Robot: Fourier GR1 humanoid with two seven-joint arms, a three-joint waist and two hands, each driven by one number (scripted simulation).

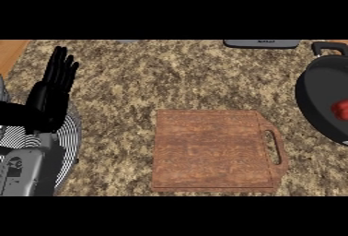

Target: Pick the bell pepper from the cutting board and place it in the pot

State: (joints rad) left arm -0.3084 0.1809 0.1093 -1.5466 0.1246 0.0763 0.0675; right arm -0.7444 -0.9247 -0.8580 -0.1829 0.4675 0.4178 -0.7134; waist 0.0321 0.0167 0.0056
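— Where is the red bell pepper (340, 109)?
— Inside the round black pot (316, 97) at the speckled stone surface's (170, 76) right edge.
— And the black left hand (53, 92)?
— Open, fingers upright, by the left edge.

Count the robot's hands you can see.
1: the left hand, open with fingers up, at the view's left edge. The right hand is out of view.

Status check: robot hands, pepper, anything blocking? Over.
Left robot hand open, resting at left edge; right robot hand not in view. Bell pepper inside pot at right edge, off the cutting board. Nothing blocking.
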